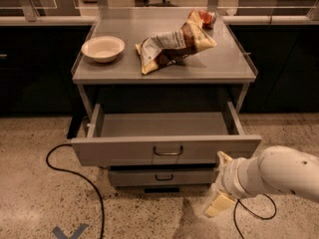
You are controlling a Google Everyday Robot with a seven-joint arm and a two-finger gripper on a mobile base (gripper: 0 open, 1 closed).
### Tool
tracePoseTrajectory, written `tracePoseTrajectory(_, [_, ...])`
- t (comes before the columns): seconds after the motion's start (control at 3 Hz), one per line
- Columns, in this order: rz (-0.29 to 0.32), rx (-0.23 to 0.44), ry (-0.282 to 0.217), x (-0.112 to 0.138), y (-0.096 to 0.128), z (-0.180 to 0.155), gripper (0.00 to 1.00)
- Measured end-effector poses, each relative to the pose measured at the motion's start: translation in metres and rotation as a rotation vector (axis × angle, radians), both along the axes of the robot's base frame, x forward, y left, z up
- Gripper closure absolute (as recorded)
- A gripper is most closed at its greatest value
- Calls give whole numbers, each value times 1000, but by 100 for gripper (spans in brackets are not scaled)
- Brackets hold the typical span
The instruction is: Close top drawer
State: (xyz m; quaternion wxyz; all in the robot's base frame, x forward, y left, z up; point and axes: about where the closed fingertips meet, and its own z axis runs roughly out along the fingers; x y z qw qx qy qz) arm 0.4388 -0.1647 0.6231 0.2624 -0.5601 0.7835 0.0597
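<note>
The top drawer (124,151) of the grey metal cabinet is pulled far out and is empty inside. Its broad front panel carries a small dark wire handle (168,152) at the centre. My gripper (220,182) is low at the right, just below the right end of the drawer's front panel, on a white arm (279,176) coming in from the right. Its cream fingers (218,206) are spread apart and hold nothing. The upper fingertip is close to the front panel's face; I cannot tell whether it touches.
A narrower lower drawer (162,177) sits shut beneath. On the cabinet top (224,66) lie a white bowl (102,49), crumpled snack bags (172,46) and a red can (207,18). A black cable (75,173) loops on the floor at left. Dark counters stand behind.
</note>
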Motion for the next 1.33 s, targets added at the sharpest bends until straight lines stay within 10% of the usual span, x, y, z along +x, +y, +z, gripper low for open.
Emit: tracePoseTrajectory(1.33, [1,94,-55,82,2,29,0])
